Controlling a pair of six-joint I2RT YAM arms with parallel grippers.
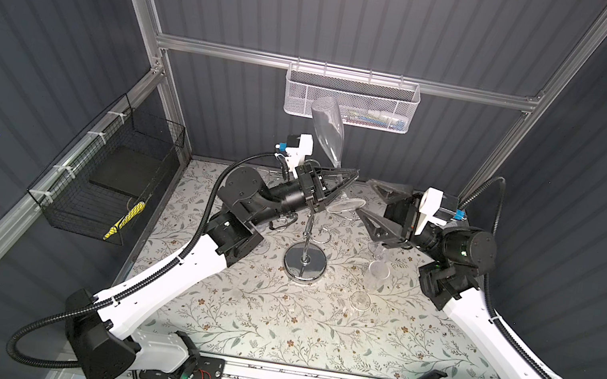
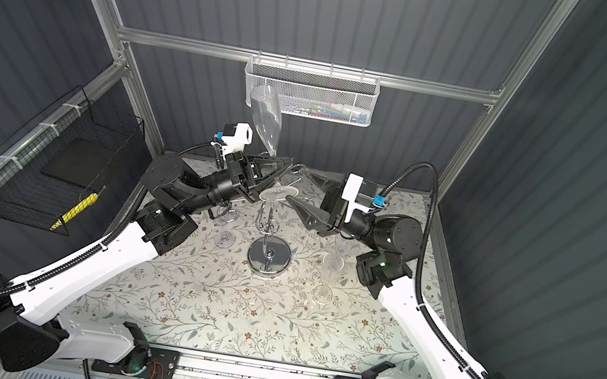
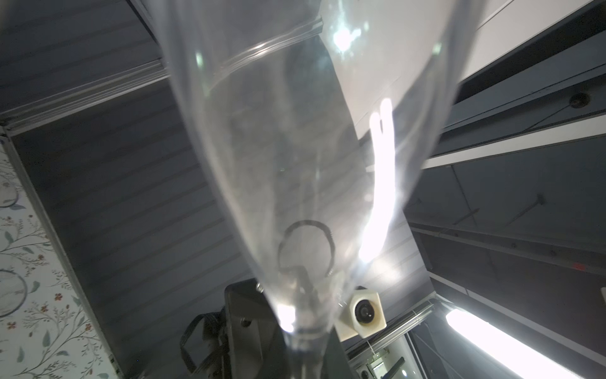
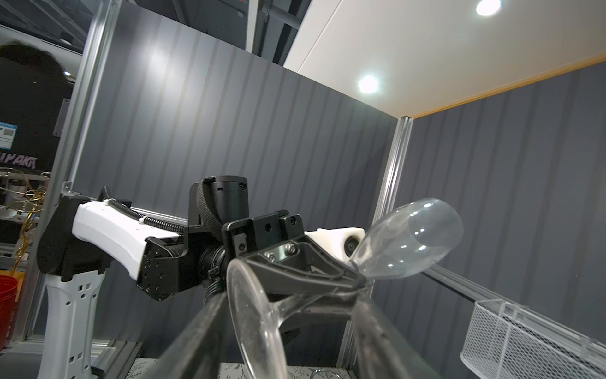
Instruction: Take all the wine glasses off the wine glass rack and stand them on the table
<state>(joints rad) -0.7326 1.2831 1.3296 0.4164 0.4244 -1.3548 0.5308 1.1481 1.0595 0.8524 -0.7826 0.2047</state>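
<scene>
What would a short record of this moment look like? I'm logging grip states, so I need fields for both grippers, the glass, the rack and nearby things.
left gripper: shut on the stem of the wine glass
right gripper: open, fingers either side of the glass's foot
wine glass: clear, tilted, bowl raised toward the white mesh basket
wine glass rack: chrome, standing mid-table, below the held glass
second clear glass: upright on the floral tablecloth, on the right arm's side of the rack
held glass clear of rack arms: cannot tell

Top views look down; wrist views (close) share wine glass (image 3: pixel 295 164).
</scene>
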